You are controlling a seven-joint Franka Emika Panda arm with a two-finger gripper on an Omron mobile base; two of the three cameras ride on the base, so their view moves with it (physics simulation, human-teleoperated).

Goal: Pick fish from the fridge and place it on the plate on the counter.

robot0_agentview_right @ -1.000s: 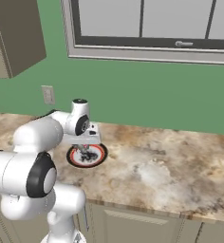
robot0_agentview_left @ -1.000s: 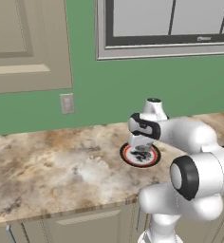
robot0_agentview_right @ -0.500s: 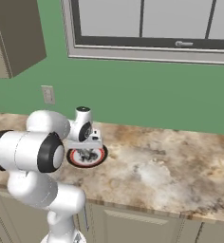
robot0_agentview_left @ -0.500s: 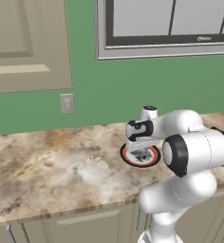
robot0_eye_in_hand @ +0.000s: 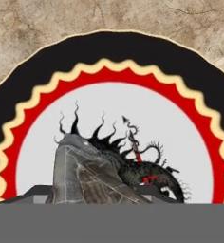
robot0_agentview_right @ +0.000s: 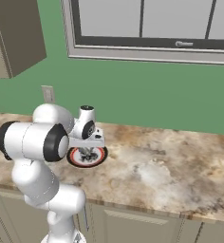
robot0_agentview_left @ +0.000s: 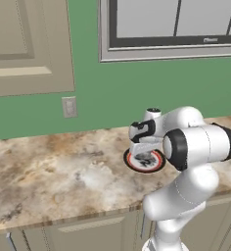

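Your hand (robot0_agentview_left: 146, 156) is clenched on the fish (robot0_eye_in_hand: 88, 173), low over the plate (robot0_eye_in_hand: 118, 52). The plate sits on the worktop (robot0_agentview_left: 54, 171), the fish covering its white centre around 12 o'clock.

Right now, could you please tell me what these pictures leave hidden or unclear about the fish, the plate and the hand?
- Fish: in the hand view its lower part is cut off at the bottom edge; whether it touches the plate is unclear.
- Plate: in the left base view the hand hides part of its back edge.
- Hand: in the right base view the fingers are too small to tell apart; it is shut on the fish.
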